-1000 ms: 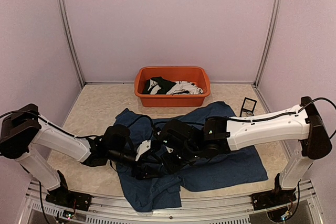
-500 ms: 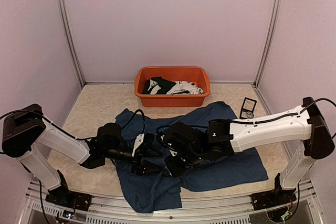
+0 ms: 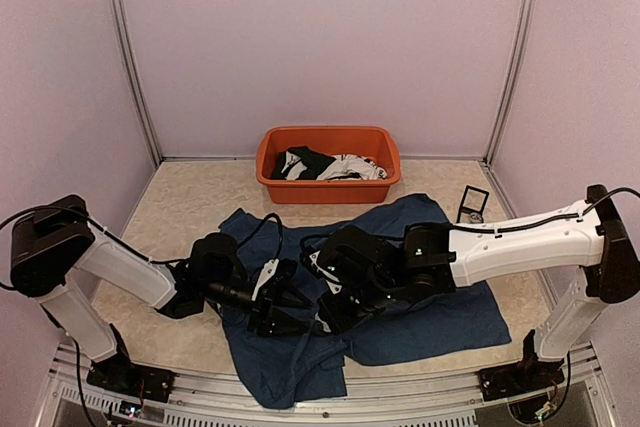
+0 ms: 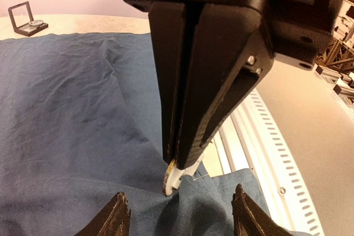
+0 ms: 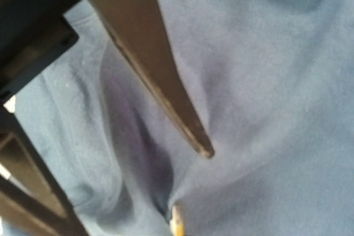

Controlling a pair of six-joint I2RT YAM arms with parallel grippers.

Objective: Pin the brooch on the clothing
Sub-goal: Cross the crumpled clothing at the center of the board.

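Note:
The clothing (image 3: 440,307), a big navy T-shirt, lies spread over the near half of the table. In the left wrist view my right gripper (image 4: 176,164) points straight down, shut on the brooch (image 4: 172,177), a small white and gold disc. The brooch presses into a raised fold of the clothing (image 4: 72,109), and a thin pin sticks out to its right. My left gripper (image 4: 180,219) is open, its two tips low on either side of that fold. From above, the left gripper (image 3: 288,305) and right gripper (image 3: 325,313) meet tip to tip. The right wrist view shows blurred cloth (image 5: 276,81) and the brooch's yellow edge (image 5: 177,226).
An orange tub (image 3: 328,190) with black and white garments stands at the back. A small open case (image 3: 472,205) lies at the right, past the shirt. The table's slotted front rail (image 4: 260,136) runs just beyond the shirt's hem, close to both grippers.
The right wrist has slid slightly to the right with the brooch still pinched. The left gripper has risen slightly, and its jaws have narrowed a little.

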